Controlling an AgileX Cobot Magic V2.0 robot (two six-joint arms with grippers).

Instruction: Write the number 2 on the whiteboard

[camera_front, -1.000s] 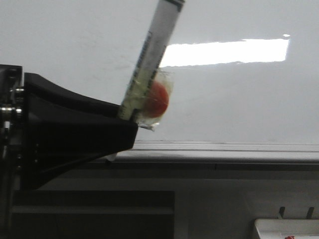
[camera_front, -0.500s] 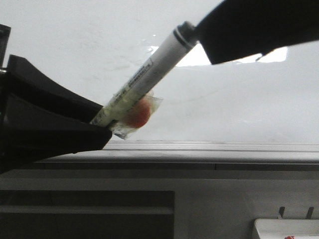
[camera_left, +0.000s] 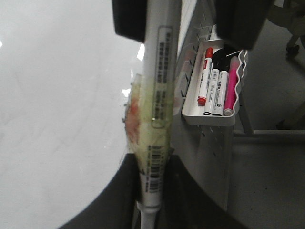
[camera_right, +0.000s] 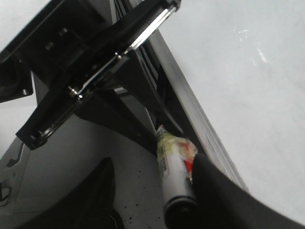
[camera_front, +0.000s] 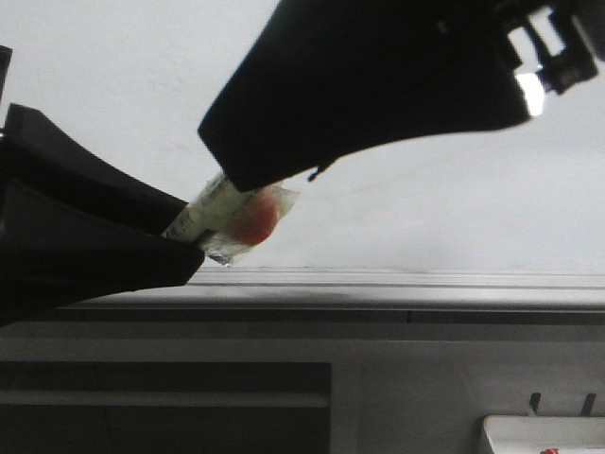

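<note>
The left gripper point(camera_front: 184, 241) is clamped on the lower barrel of a white marker point(camera_left: 157, 119) wrapped in clear tape over a red-orange patch. The right gripper point(camera_right: 178, 210) has its fingers on either side of the marker's cap end, apparently not yet closed on it. Behind both stands the whiteboard point(camera_front: 425, 218), no number 2 visible on it. Below the whiteboard, at the lower right, hangs a tray point(camera_left: 209, 117) of markers.

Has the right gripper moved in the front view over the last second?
Yes. The right gripper came in from the upper right, down-left across the whiteboard, covering its bright reflection.
</note>
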